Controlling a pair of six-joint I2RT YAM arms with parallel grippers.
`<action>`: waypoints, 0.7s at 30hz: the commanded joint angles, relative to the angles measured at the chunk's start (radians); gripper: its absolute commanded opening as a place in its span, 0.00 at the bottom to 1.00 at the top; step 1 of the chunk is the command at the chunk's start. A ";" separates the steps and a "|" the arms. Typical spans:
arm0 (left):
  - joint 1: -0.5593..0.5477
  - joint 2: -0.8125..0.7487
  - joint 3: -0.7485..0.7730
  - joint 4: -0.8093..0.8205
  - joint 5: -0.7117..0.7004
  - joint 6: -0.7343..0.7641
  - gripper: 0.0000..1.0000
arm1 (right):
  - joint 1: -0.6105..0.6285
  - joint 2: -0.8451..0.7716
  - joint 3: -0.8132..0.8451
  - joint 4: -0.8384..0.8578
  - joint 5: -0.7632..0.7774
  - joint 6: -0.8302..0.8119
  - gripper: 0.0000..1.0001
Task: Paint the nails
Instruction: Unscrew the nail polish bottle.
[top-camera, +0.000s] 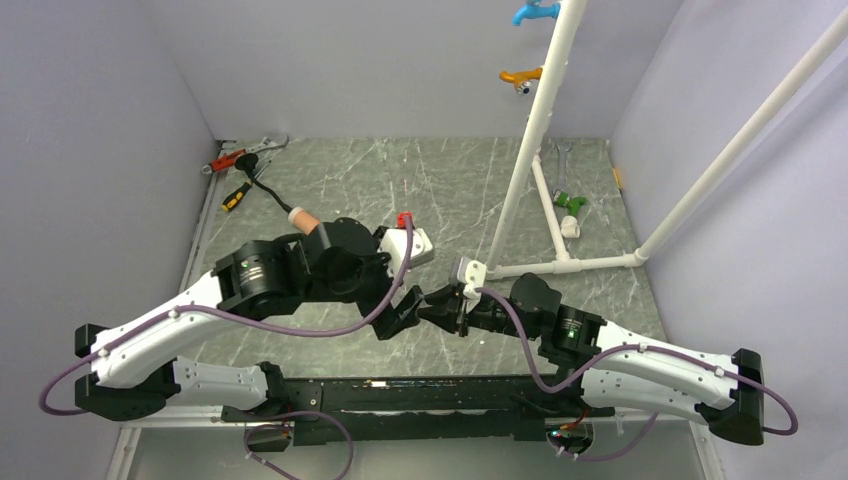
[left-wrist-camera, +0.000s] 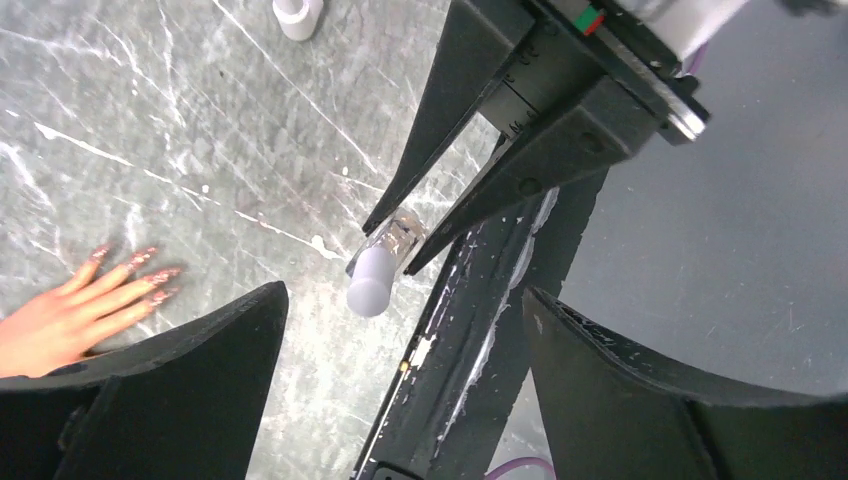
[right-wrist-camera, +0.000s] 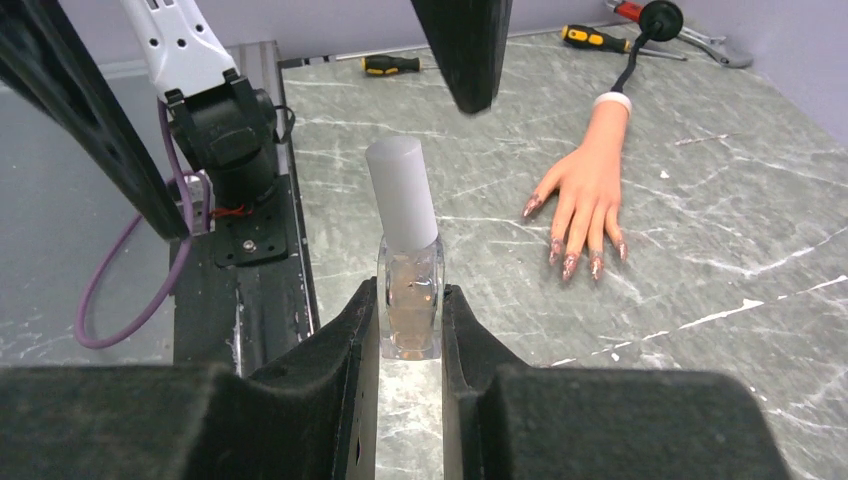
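Observation:
My right gripper (right-wrist-camera: 410, 292) is shut on a small clear bottle (right-wrist-camera: 410, 310) with a white cap (right-wrist-camera: 400, 190), and holds it upright near the table's front edge. A flesh-coloured mannequin hand (right-wrist-camera: 588, 185) lies flat on the table to the left of the bottle, and its reddish-pink nails (right-wrist-camera: 572, 265) point toward me. My left gripper (left-wrist-camera: 402, 293) is open, with its jaws spread wide on either side of the cap (left-wrist-camera: 370, 285), apart from it. The hand (left-wrist-camera: 70, 320) also shows in the left wrist view. In the top view the left arm hides most of the hand; only its forearm (top-camera: 303, 218) shows.
Screwdrivers (top-camera: 235, 198) and a wrench (top-camera: 262, 146) lie at the back left. A white pipe frame (top-camera: 530, 150) stands at the back right with a green piece (top-camera: 570, 202) by its foot. A black rail (top-camera: 400, 395) runs along the near edge.

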 joint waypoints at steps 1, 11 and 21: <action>0.000 -0.014 0.122 -0.106 -0.025 0.101 0.93 | -0.001 -0.032 0.013 0.076 0.007 0.016 0.00; 0.008 -0.040 0.115 -0.142 0.028 0.305 0.94 | -0.003 -0.009 0.043 0.025 -0.128 -0.001 0.00; 0.008 -0.130 -0.020 -0.066 0.113 0.465 0.91 | -0.007 0.042 0.076 -0.037 -0.242 -0.027 0.00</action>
